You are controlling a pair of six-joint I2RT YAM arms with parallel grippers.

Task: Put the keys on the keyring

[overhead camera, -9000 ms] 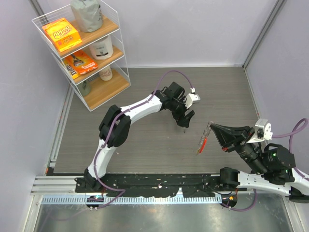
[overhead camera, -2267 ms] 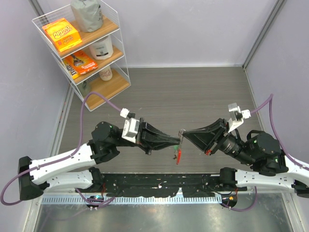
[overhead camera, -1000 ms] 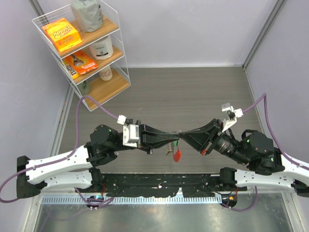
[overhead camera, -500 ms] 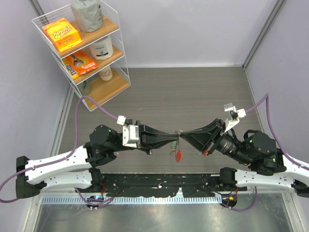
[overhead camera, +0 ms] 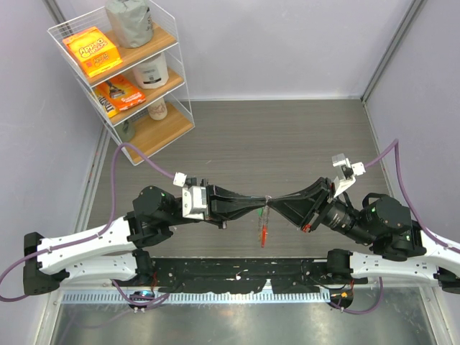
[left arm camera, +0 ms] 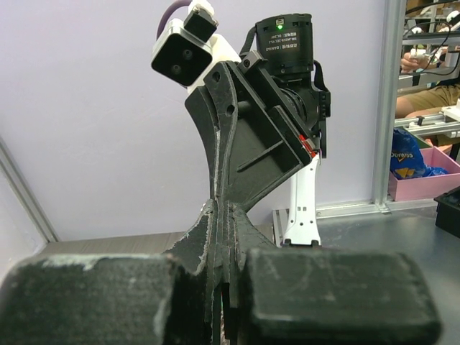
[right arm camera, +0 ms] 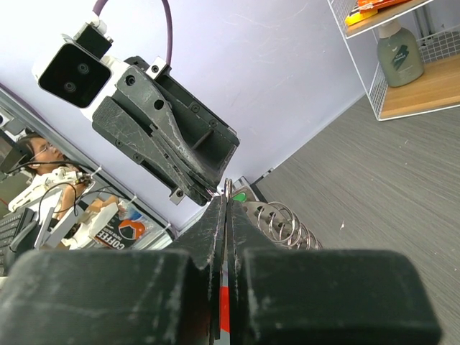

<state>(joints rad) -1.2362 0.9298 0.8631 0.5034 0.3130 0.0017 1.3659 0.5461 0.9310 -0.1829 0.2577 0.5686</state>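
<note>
Both grippers meet tip to tip above the near middle of the table. My right gripper is shut on the keyring: its silvery chain of rings shows beside the fingers, and its red loop hangs straight down under the tips. My left gripper is shut, its tip touching the ring's top. The green key's head pokes out right at that meeting point, seemingly held by the left gripper. The yellow key is out of view.
A white wire shelf with boxes and bottles stands at the back left. A black rail runs along the near edge under the arms. Grey walls close in the sides and back.
The hanging red loop has swung from a bunched, tilted pose to hanging straight down. Both grippers stay shut and nearly still, tips together.
</note>
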